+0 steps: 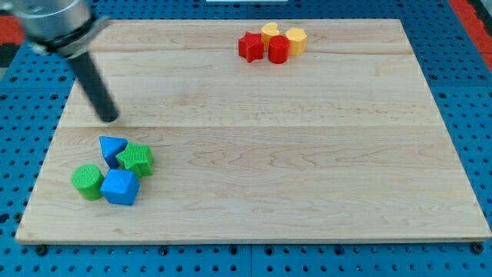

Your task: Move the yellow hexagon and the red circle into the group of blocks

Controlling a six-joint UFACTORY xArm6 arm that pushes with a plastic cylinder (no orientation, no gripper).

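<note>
The yellow hexagon (pixel 296 40) and the red circle (pixel 278 49) sit near the view's top, right of centre, touching each other. A red star (pixel 250 46) and another yellow block (pixel 270 31) are bunched with them. At the view's lower left lies a group: a blue triangle (pixel 112 148), a green star (pixel 137 158), a green circle (pixel 88 181) and a blue cube (pixel 120 187). My tip (pixel 110 118) rests on the board at the left, just above the blue triangle and far from the yellow hexagon and the red circle.
The wooden board (pixel 307 169) lies on a blue pegboard surface (pixel 477 92). The arm's grey body (pixel 54 19) hangs over the board's top left corner.
</note>
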